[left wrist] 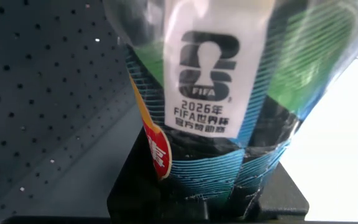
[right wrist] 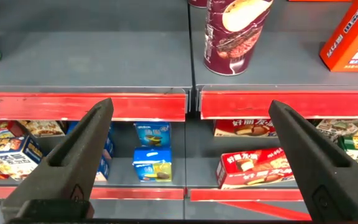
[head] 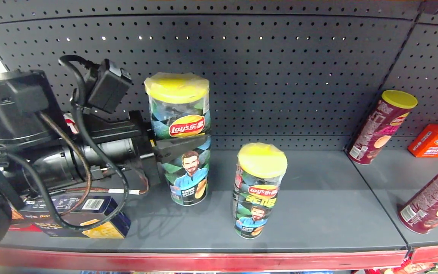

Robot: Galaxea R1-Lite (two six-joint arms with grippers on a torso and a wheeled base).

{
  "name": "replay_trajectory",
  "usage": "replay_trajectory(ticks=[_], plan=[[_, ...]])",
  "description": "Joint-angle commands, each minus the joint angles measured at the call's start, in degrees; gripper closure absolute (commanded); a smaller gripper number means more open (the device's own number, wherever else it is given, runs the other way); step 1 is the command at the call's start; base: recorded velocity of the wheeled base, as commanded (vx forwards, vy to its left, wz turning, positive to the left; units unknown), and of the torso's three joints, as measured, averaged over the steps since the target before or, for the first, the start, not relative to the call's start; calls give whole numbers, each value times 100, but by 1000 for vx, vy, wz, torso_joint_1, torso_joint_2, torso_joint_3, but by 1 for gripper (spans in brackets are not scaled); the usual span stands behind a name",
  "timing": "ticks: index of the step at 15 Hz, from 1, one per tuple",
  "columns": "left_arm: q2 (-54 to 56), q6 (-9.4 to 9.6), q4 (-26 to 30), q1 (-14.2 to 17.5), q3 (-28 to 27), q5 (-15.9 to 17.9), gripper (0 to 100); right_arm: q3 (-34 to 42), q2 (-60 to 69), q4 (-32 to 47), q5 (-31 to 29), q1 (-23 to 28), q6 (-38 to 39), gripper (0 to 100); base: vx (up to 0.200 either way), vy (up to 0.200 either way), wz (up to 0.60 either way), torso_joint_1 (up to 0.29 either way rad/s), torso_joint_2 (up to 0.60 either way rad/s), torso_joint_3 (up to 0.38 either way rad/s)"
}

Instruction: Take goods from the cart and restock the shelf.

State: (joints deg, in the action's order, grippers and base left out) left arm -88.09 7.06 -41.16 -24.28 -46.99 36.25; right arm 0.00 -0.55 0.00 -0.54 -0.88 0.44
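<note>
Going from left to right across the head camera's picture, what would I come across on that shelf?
A dark blue box → green chip can, clamped in the left gripper → second green chip can, standing free → maroon can, upright → orange box.

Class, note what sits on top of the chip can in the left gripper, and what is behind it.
A yellow lid tops the can; the perforated back panel stands behind. The can hides the part directly behind it.
</note>
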Motion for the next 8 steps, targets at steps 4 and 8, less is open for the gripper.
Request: replay_trajectory(ticks=[4,8], plan=[[-1360,-108,64,11,-1277,-66,100,0,-24,0,1,-9,0,0,0,0,0,0,0,0],[-2257,-442,2,-6,-2112,-48,100,0,-15,0,1,-9,0,0,0,0,0,0,0,0]])
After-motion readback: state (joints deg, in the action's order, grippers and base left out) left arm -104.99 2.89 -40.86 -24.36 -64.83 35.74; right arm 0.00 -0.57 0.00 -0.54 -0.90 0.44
